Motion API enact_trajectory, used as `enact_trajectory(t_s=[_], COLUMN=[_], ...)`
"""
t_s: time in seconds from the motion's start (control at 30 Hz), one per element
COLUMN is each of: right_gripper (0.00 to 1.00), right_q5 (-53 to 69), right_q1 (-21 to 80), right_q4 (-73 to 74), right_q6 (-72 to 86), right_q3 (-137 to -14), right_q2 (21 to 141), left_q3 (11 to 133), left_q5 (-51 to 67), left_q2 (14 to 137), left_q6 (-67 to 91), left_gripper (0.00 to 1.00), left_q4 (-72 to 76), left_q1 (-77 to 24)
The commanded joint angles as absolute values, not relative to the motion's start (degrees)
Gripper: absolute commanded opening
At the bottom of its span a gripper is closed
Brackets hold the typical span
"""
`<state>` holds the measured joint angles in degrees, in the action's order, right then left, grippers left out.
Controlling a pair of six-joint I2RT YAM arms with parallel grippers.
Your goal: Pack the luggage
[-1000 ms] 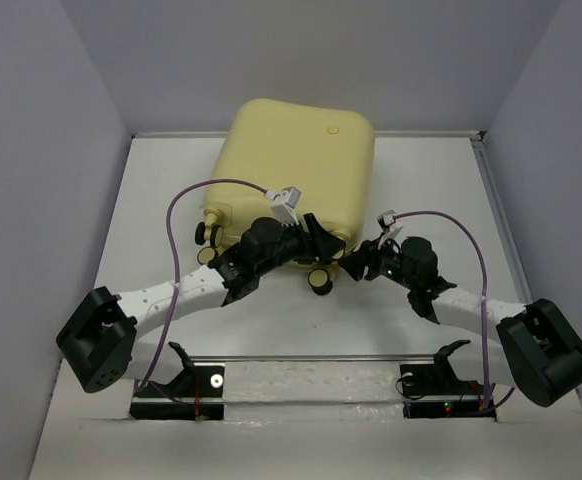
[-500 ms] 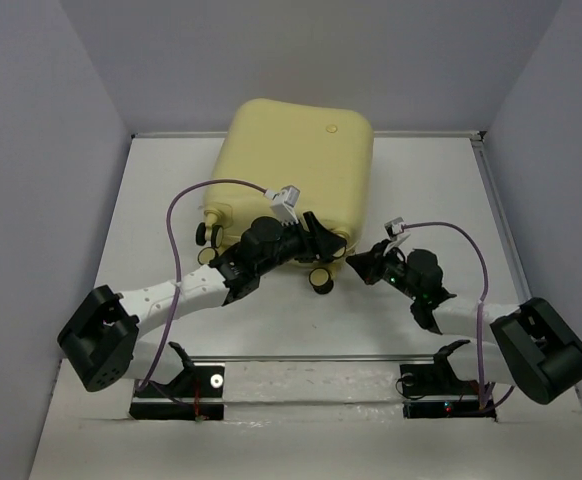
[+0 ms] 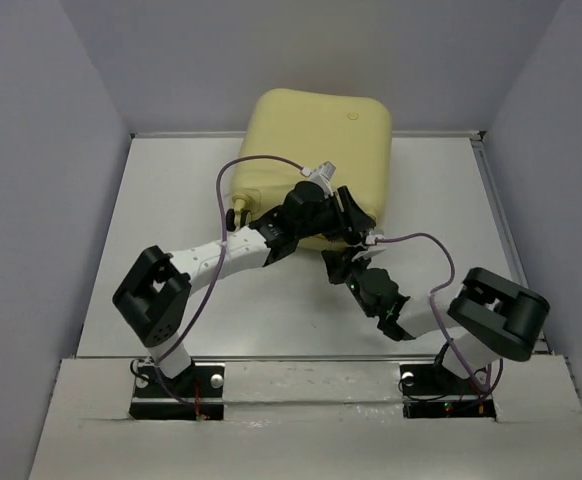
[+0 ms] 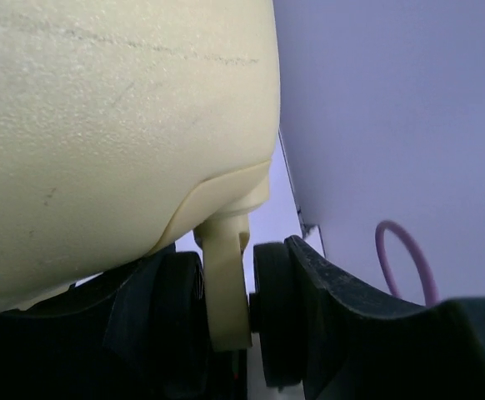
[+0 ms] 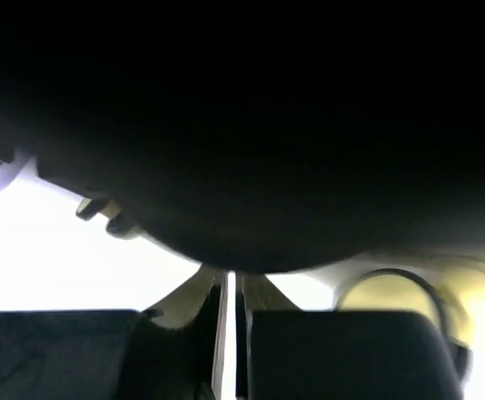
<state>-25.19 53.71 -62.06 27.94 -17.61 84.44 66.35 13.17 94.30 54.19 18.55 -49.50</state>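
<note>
1. Pale-yellow hard shell, closed: the luggage [image 3: 316, 140] sits at the far middle of the white bench [image 3: 171, 200], with its far end showing against the back wall [image 3: 271, 50].
2. A small round mark [image 3: 351, 115] sits on the shell near its far right corner.
3. The left arm [image 3: 221, 258] reaches in from the near left. The left pincer [image 3: 349, 215] is at the near edge of the luggage, toward its right corner.
4. In the left wrist view this pincer is grasping a caster [image 4: 226, 283]. The caster's cream fork hangs between two black discs, and dark fingers [image 4: 134, 333] press on the outer side of each disc.
5. Another wheel [image 3: 239, 215] shows at the near left corner of the luggage, just beyond the left arm.
6. The right arm [image 3: 421, 318] folds in from the near right. The right pincer [image 3: 333, 262] is over bare bench, just nearer than the left pincer and close to the near edge of the luggage. I cannot tell whether it touches either one.
7. The right pincer is clenched. Its wrist view shows the two fingers together with only a thin bright slit between them and nothing held there.
8. Above those fingers the right wrist view is a dark blur that cannot be made out.
9. A purple cable [image 3: 233, 170] loops over each arm.
</note>
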Motion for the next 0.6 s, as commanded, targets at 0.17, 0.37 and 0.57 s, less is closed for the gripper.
enact_trajectory(t_s=[0.17,0.37,0.57], right_gripper=[0.07,0.07,0.07], right_q5=[-17.7,-18.6,-17.8], right_q1=[64.2,61.7,61.7], right_q4=[-92.7,-76.8,-73.2], right_q6=[30.8,32.3,31.6], right_q3=[-20.1,-18.0,-18.9], right_q2=[95.2,86.1,85.1], left_q3=[75.9,67.2,60.0], left_q5=[22.1,-3.4,-12.0], left_q2=[87.9,65.4,50.1], left_q6=[51.3,31.4,24.4], left_gripper=[0.89,0.97,0.99], left_q4=[31.8,0.5,-24.8], left_q1=[-53.8,-48.8,-33.2])
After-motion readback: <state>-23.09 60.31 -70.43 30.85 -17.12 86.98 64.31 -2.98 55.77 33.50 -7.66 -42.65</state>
